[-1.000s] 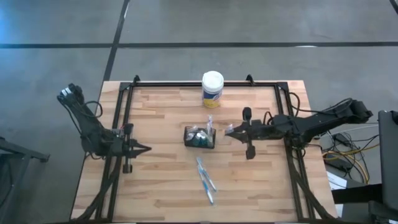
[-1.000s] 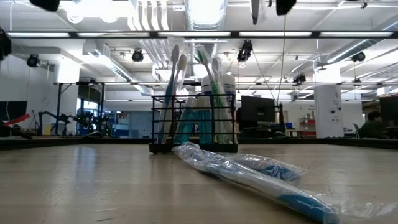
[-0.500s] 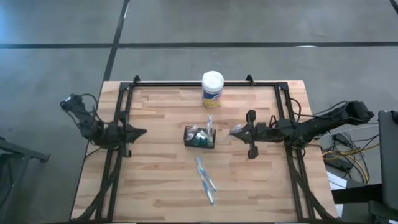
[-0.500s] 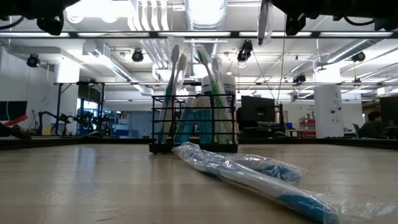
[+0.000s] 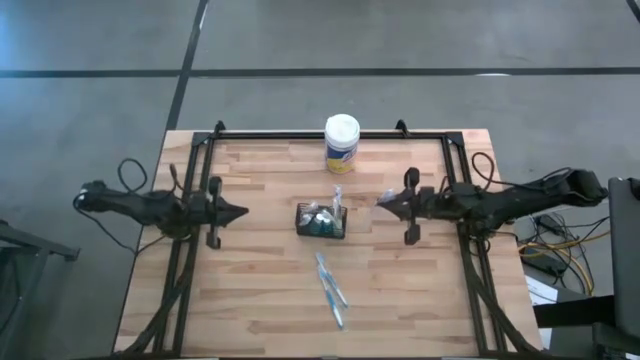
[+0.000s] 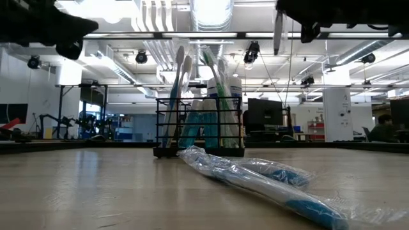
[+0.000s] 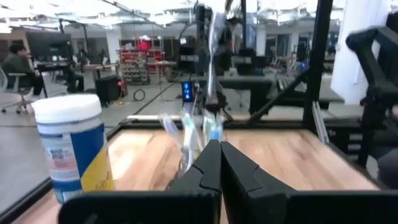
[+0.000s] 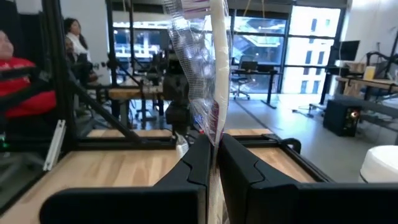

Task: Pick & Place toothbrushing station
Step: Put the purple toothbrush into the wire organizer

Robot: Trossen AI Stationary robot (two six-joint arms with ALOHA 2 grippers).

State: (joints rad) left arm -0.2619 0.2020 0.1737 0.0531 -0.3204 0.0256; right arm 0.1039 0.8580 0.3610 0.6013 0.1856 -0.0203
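Observation:
The black wire caddy (image 5: 321,221) stands on its base at the table's middle, with toothbrushes (image 6: 182,76) and tubes upright in it. Wrapped blue toothbrushes (image 5: 330,290) lie flat on the wood nearer the front edge. My right gripper (image 5: 381,203) hovers to the right of the caddy, pointing level at it, shut on a clear plastic packet (image 8: 208,68) with a white strip inside. My left gripper (image 5: 243,212) hovers to the left of the caddy, shut on nothing and pointing level at it (image 7: 215,149). My right gripper pinches the packet between its two fingers at a point along the packet's length (image 8: 214,127). The fingers come in level from the table's right and lie across it. The packet stands upright, rising above the fingers, and a short end (image 6: 276,32) hangs below them, clear of the table.
A white-lidded canister with a yellow label (image 5: 342,143) stands at the far edge behind the caddy. Black frame rails (image 5: 190,260) run along both sides of the table. People sit in the room beyond (image 8: 12,68). Bare wood lies between each gripper and the caddy.
My left gripper has swung toward the far edge and sunk, and now points level at the caddy. My right gripper has drawn back toward the right edge and sunk a little, keeping the packet upright in its fingers. The caddy and the wrapped toothbrushes have stayed put.

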